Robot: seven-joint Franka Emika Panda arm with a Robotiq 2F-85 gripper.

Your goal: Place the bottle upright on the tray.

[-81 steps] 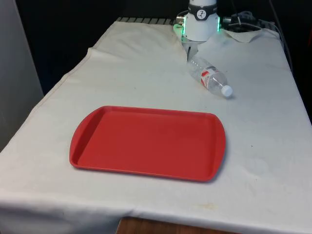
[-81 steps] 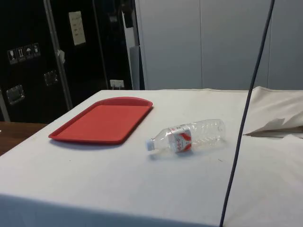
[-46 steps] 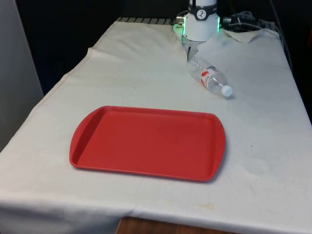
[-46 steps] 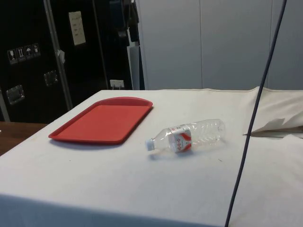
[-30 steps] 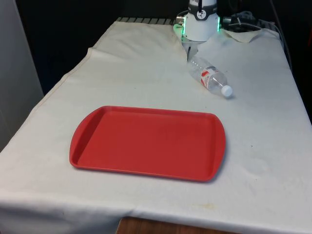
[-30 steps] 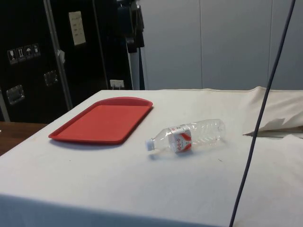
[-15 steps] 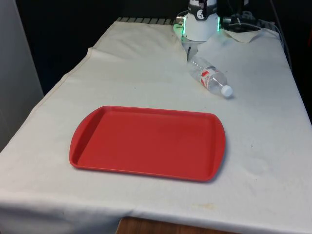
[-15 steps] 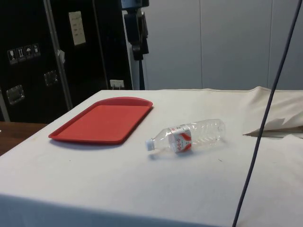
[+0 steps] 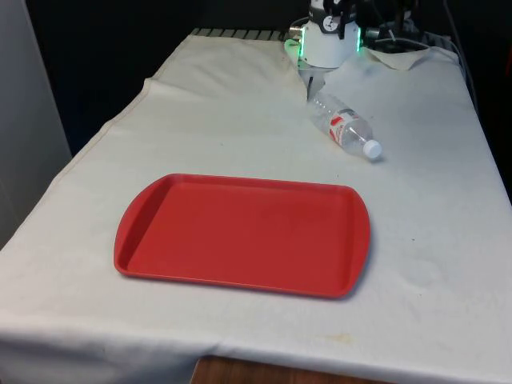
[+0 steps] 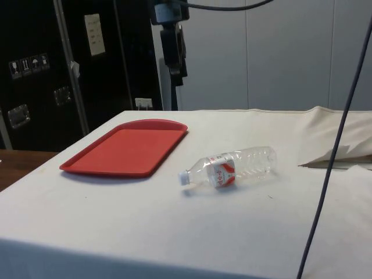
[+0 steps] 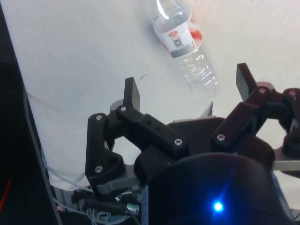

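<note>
Lying on its side on the cloth, the bottle sits beyond the tray; your gripper hangs spread overhead (empty). Pinch off-centre and the round body may roll away.

The gripper is black, built of jointed links pinned with silver screws, ending in two flat, narrow fingers. Its rounded body is glossy black. Thin cables trail beside it. The arm's base is white, ringed with green light.
</note>
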